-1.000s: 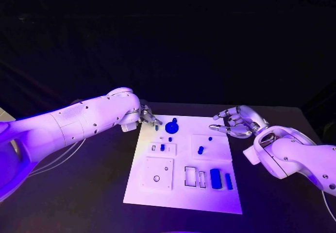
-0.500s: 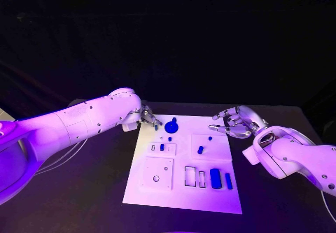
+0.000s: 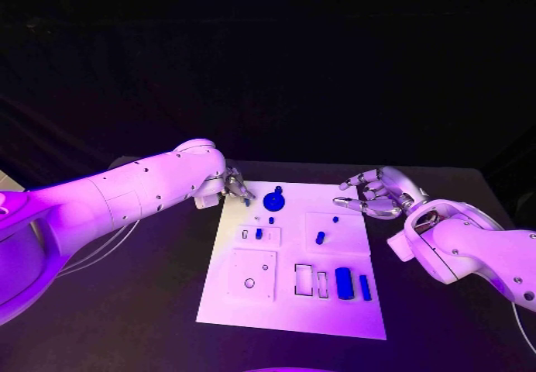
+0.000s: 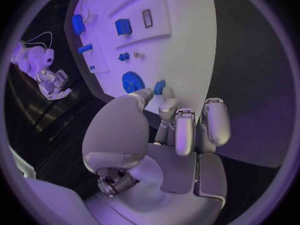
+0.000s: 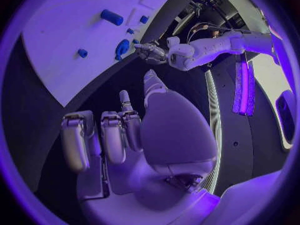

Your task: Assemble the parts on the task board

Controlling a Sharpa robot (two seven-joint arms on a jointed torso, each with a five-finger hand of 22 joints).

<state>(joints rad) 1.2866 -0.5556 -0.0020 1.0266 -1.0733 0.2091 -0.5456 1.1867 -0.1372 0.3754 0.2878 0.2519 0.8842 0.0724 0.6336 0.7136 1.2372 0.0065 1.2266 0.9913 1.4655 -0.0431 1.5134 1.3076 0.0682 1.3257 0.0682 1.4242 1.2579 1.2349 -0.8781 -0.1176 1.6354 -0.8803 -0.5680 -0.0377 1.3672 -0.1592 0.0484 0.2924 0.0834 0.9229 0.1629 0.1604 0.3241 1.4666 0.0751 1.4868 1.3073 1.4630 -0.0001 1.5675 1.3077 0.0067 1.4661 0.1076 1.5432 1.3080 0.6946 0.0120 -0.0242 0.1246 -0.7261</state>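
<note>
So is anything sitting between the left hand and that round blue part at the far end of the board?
A small blue peg does. The left hand hangs at the task board's far left corner, its fingertips near the round blue part, with the peg between them.

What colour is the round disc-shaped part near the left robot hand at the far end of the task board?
Blue. The round part shows best in the left wrist view.

The task board (image 3: 224,302) is lying mid-worktop (image 3: 134,325); the left robot hand (image 3: 235,187) is sitting at its far-left corner, the right robot hand (image 3: 374,195) beside its far-right corner.
</note>
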